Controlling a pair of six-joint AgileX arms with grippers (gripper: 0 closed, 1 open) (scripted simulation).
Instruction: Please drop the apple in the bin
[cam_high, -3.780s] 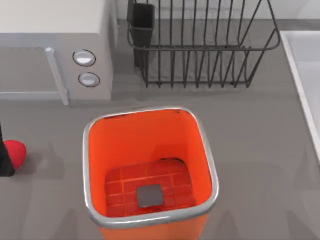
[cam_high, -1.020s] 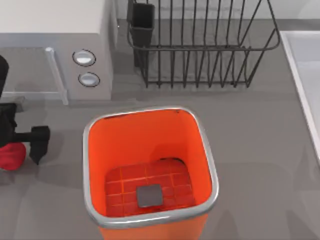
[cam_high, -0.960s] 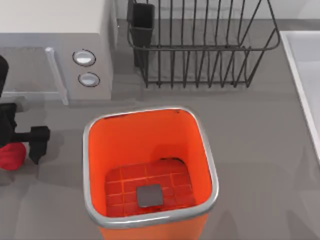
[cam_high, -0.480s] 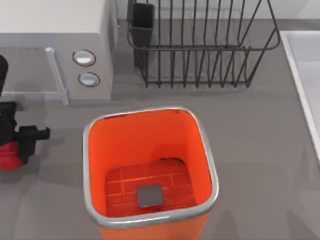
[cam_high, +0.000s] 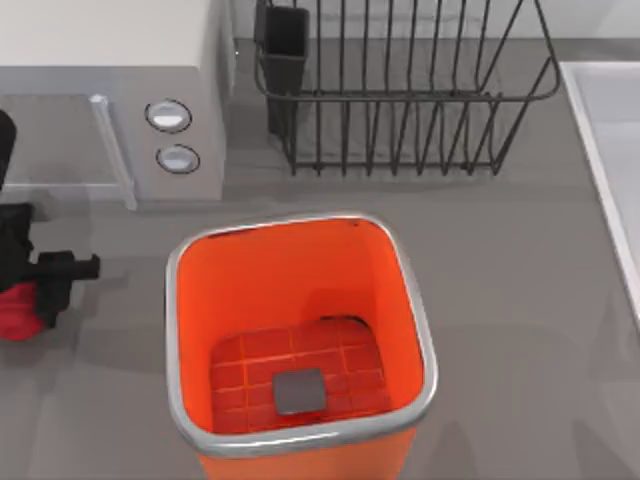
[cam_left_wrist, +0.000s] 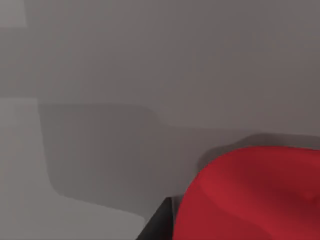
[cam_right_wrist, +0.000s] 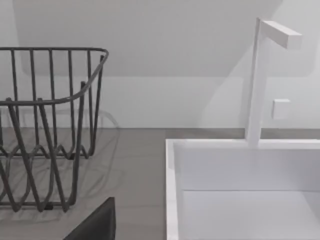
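The apple (cam_high: 18, 312), small and red, lies on the grey counter at the far left edge, left of the bin. My left gripper (cam_high: 30, 300) is down over it and shut on it, with one black finger (cam_high: 57, 290) pressed against the side facing the bin. Up close in the left wrist view the apple (cam_left_wrist: 255, 195) bulges large, with a black finger (cam_left_wrist: 159, 226) against it. The bin (cam_high: 190, 400) is a large orange square tub with a silver rim, standing open at the front centre. A dark edge that I take for my right gripper (cam_right_wrist: 95, 225) peeks into the right wrist view.
A microwave (cam_high: 120, 60) with two round knobs stands at the back left. A black wire dish rack (cam_high: 400, 90) sits at the back centre. A white sink (cam_high: 610, 150) with a faucet (cam_right_wrist: 257, 80) runs along the right side.
Since a second ago the left gripper's fingers have drawn together onto the apple. The near finger moved left toward the fruit. Over the last half second nothing has visibly moved.
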